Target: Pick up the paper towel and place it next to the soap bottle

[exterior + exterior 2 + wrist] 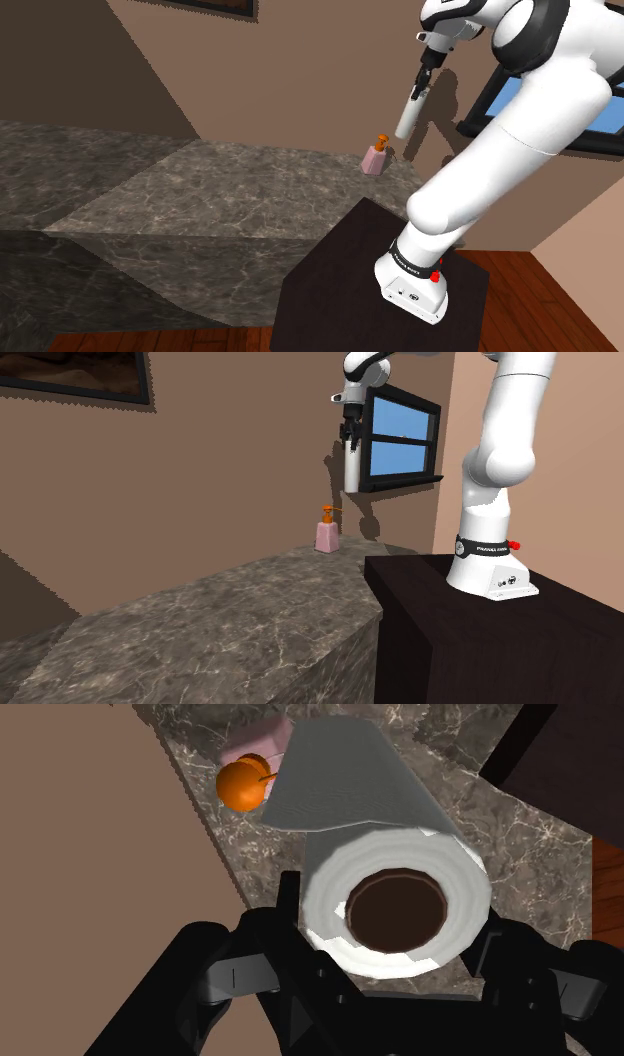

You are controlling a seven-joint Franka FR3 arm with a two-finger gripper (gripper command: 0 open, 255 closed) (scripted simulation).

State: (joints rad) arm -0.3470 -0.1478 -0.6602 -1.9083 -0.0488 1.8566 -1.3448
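While my end effector (388, 929) clamps the paper towel (370, 824), I'd lower it slowly, upright, beside the soap bottle (250, 749) below.

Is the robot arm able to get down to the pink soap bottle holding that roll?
Probably yes: the gripper, clasping the paper towel roll, hangs above the soap bottle, with only air between and bare countertop beside it.

Grey marbled counter (200, 200) along brown wall (300, 70); blue-paned window (400, 430); framed picture (70, 372); wood floor (570, 300).
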